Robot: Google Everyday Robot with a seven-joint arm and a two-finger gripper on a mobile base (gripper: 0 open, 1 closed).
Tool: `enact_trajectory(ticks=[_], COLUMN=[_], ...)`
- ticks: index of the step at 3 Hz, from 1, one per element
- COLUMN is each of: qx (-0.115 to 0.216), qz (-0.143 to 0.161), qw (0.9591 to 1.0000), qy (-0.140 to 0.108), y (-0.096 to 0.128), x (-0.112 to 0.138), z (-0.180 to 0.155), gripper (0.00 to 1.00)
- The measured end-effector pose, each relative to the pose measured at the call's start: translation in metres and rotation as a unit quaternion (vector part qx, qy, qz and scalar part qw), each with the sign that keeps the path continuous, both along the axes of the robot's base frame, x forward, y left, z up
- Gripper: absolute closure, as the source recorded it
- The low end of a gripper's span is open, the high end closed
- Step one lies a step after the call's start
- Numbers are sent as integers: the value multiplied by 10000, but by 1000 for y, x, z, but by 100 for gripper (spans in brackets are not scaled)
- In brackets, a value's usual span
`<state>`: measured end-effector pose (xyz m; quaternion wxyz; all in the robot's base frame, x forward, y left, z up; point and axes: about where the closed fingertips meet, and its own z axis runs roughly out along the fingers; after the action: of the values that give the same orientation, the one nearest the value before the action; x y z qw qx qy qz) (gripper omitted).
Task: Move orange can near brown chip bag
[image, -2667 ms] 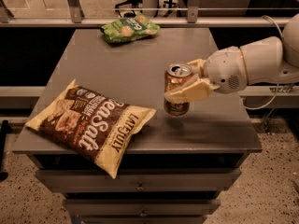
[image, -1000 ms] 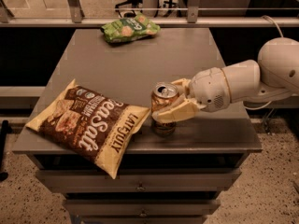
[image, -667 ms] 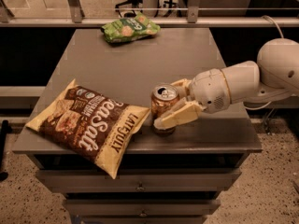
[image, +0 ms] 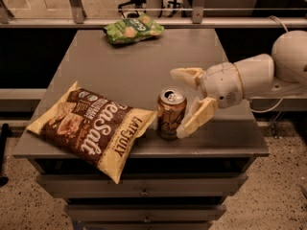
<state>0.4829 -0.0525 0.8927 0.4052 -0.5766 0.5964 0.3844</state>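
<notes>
My gripper [image: 178,103] sits at 3 o'clock of the orange can [image: 171,114], jaws spread wide. Can's upright on the bench [image: 144,66], brown chip bag [image: 91,126] just beside at 9 o'clock.

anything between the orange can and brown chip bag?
Nothing; camera view shows orange can and brown chip bag nearly touching, gripper open beside the can.

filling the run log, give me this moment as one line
orange can upright on table, beside brown chip bag | gripper open, right of can | green bag at far edge
</notes>
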Motion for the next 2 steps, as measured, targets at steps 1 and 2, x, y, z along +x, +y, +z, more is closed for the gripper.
enact_trajectory(ticks=[1,2], qx=[-105,-131], qz=[-340,-1168], qw=[9980,9859], qy=[-524,-1191], y=[-38,-98], x=[23,54], z=[39,96], gripper=[0,0])
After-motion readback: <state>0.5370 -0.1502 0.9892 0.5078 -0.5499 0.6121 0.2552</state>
